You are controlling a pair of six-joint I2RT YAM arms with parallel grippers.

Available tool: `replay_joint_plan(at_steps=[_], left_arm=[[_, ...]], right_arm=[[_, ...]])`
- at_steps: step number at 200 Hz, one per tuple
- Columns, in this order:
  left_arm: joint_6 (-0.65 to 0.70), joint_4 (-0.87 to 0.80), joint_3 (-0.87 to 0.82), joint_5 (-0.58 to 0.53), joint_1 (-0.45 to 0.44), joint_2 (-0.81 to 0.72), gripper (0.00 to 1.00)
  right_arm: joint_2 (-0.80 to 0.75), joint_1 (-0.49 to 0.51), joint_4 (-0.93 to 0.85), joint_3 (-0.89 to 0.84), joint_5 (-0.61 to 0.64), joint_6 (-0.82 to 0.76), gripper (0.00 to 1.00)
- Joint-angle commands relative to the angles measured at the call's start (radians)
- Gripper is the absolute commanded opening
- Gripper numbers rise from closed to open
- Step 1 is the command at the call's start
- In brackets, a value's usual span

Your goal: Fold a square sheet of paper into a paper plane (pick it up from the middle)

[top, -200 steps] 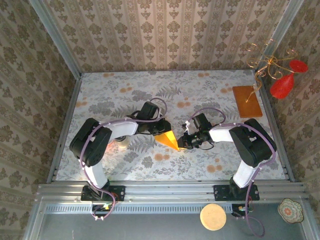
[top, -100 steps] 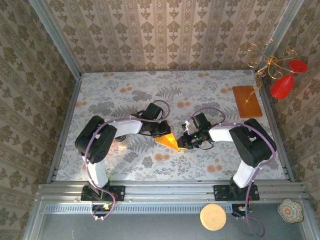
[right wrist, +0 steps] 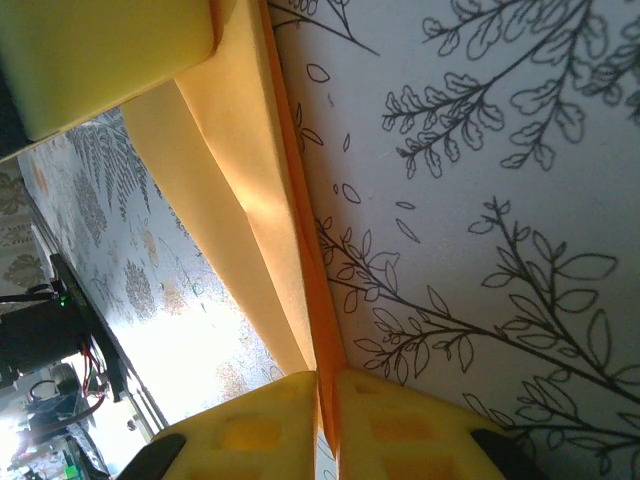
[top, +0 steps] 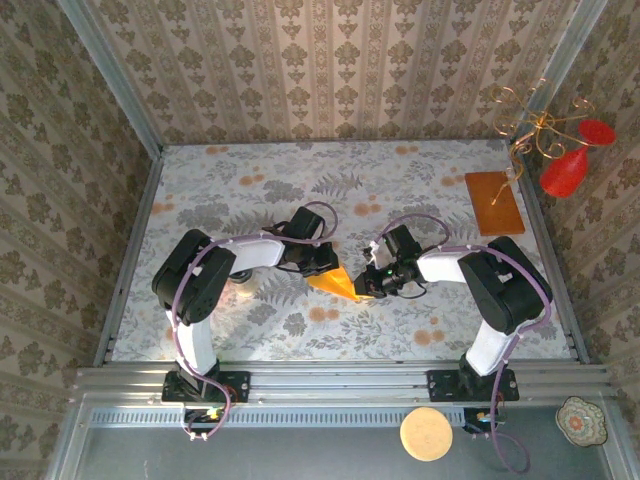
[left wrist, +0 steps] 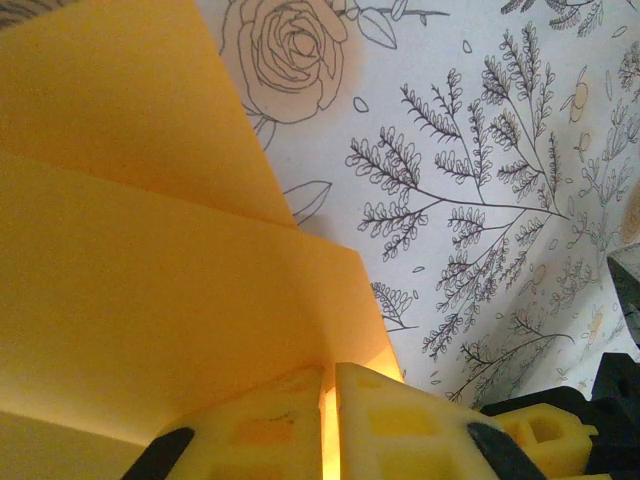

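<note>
From above, take the brown board (top: 493, 202) at the table's (top: 250, 190) far right as your mark. The sheet of paper (top: 335, 283) lies well to the left of the board and nearer to you, around mid-table, already folded to a wedge whose point aims near-right. The left gripper (top: 324, 267) meets the wedge on the side away from the board, and the right gripper (top: 364, 286) takes the tip on the side towards it.

In the left wrist view, the left gripper (left wrist: 330, 425) has its pads pressed together with a thin glowing edge of the paper (left wrist: 150, 250) pinched between them. Two layers fan out ahead, one crease running across them.

In the right wrist view, the right gripper (right wrist: 325, 425) is likewise clamped on the paper (right wrist: 250, 200), with the folded edge running straight into the seam between its pads.

What to watch, as I judge it:
- Both holds sit on a narrow margin. A small pull from either arm could slide the paper out, or tear it if the arms draw apart.
- The layers are loose rather than flat, so pressing down now could set a crooked crease.
- The grippers sit close together, so any inward move risks a knock that crumples the tip.
</note>
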Motion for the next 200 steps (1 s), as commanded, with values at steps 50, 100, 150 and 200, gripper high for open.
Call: replay_joint_plan(at_steps=[50,100,150,200], left_arm=[[-0.016,-0.006,-0.043,-0.042,0.028,-0.117,0.2],[-0.018,0.0,-0.043,-0.053,0.039,-0.142,0.25],[0.001,-0.17,0.052,-0.208,-0.006,-0.167,0.32],[0.0,-0.305,0.103,-0.348,-0.047,-0.131,0.34]], right_arm=[[0.024,0.005,-0.061,-0.01,0.066,-0.009,0.17],[0.025,0.006,-0.07,-0.006,0.081,-0.014,0.18],[0.028,0.009,-0.08,0.0,0.105,-0.012,0.18],[0.028,0.011,-0.092,0.003,0.124,-0.017,0.18]])
